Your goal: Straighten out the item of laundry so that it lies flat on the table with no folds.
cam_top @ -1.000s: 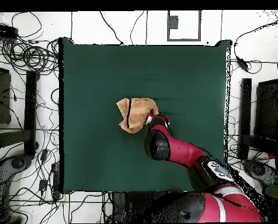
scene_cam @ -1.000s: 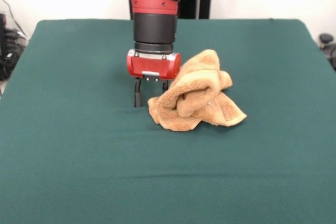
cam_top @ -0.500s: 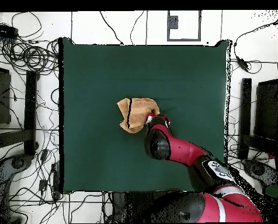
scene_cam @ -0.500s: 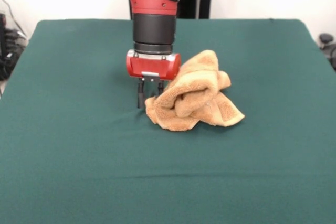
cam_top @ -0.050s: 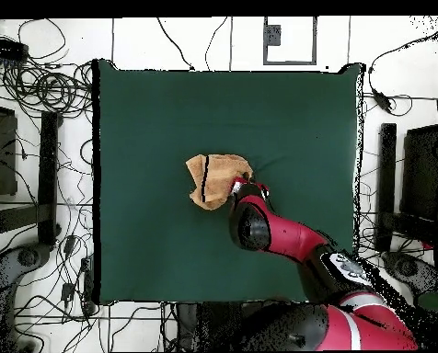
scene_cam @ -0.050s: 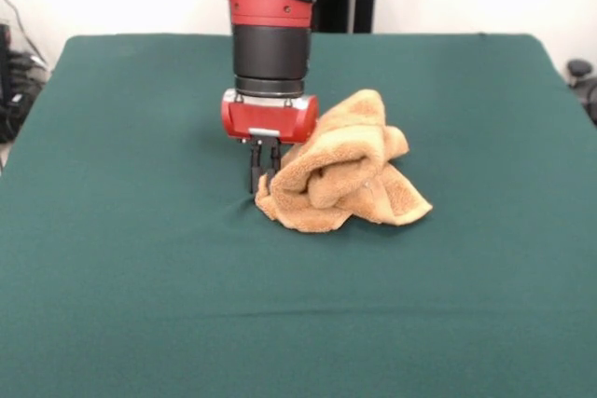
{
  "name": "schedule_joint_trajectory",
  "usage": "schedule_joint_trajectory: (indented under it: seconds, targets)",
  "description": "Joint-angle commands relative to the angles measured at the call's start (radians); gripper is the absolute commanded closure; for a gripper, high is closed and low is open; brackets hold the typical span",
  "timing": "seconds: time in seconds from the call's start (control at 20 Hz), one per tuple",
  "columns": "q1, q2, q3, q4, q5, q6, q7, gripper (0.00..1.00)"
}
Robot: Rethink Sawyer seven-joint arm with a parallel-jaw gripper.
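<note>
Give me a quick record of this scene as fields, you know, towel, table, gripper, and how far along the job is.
towel: golden-tan towel, bunched in a crumpled heap with several folds, near the table's middle
table: dark green table, nothing else on it besides the towel
gripper: gripper pointing down at the heap's edge, tips at the table surface
jaws: drawn close together, apparently pinching the towel's edge
arm: red and black arm reaching in over the table
task state: towel not yet flat
</note>
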Motion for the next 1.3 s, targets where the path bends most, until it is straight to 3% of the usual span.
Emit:
schedule_joint_trajectory:
  seconds: [0.05, 0.15, 0.25, 0.3, 0.4, 0.5, 0.9, 1.3]
  targets:
    - [0.045, 0.171, 0.059, -0.164, 0.064, 0.125, 0.116, 1.00]
    - [0.053, 0.167, 0.050, -0.165, 0.069, 0.130, 0.114, 1.00]
    - [0.139, 0.131, -0.051, -0.176, 0.133, 0.207, 0.105, 1.00]
    - [0.266, 0.109, -0.209, -0.215, 0.203, 0.316, 0.094, 1.00]
    - [0.423, 0.103, -0.426, -0.307, 0.240, 0.527, 0.077, 1.00]
    - [0.475, 0.103, -0.504, -0.361, 0.231, 0.633, 0.079, 1.00]
    - [0.496, 0.099, -0.527, -0.403, 0.138, 0.688, 0.126, 1.00]
    - [0.479, 0.092, -0.500, -0.401, 0.107, 0.680, 0.114, 1.00]
